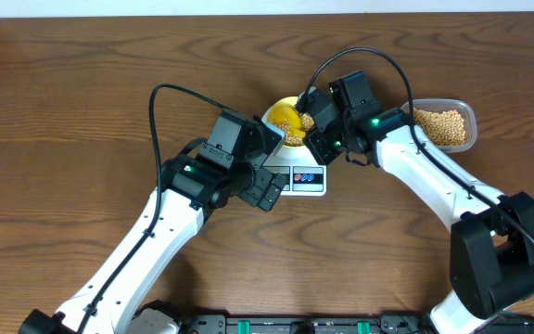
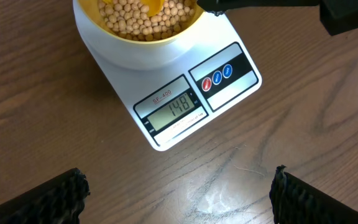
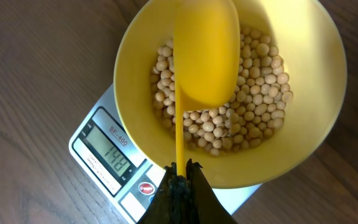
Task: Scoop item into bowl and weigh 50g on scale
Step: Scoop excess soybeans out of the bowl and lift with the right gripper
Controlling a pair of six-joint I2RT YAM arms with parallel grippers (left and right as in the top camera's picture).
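The pale yellow bowl (image 3: 316,93) stands on the white scale (image 2: 229,87), holding a layer of tan beans (image 3: 253,118). The scale's display (image 2: 179,107) shows the digits 148. My right gripper (image 3: 180,171) is shut on the thin handle of a bright yellow scoop (image 3: 207,56), whose head hangs over the bowl with no beans showing on it. My left gripper (image 2: 179,199) is open above the bare table just in front of the scale, nothing between its fingers (image 2: 48,199). From overhead, the bowl (image 1: 279,113) is partly hidden by the right gripper (image 1: 315,125).
A clear plastic container (image 1: 443,127) with more beans sits to the right of the scale, beside the right arm. The left arm (image 1: 193,181) reaches in from the lower left. Brown wooden table (image 1: 82,111) lies all around.
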